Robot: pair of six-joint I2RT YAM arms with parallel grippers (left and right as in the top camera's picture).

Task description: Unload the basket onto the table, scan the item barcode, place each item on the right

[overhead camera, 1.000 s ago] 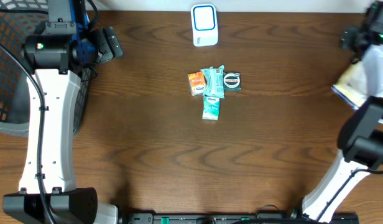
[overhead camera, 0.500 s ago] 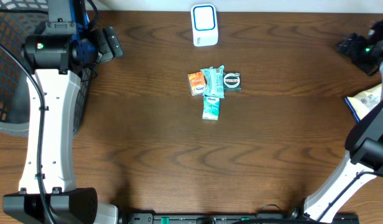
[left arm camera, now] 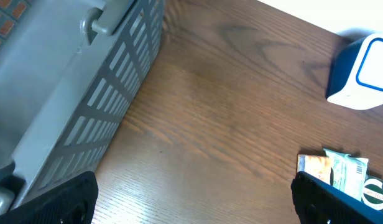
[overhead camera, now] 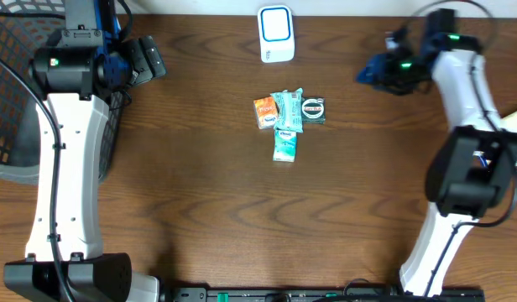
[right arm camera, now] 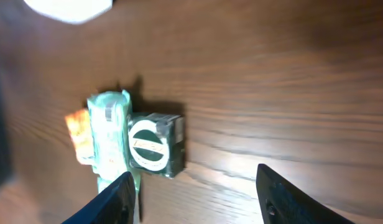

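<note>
A dark brown wood-grain counter fills the view. At its left edge sits a dark mesh basket, half hidden by the white left arm; I cannot tell what is in it. The left jaws hang beside the basket wall, spread wide with nothing between them. The white right arm reaches in from the right. Its jaws are partly open and empty, and they hover above bare wood to the right of the goods.

At the far edge stands a white barcode scanner with a blue-framed face. Near the counter's middle, four small packs lie touching:
- a mint-green wrapped pack
- a dark green square pack with a round white label on its right
- an orange packet on its left
- a small teal pack in front

Their print is too small to read.
</note>
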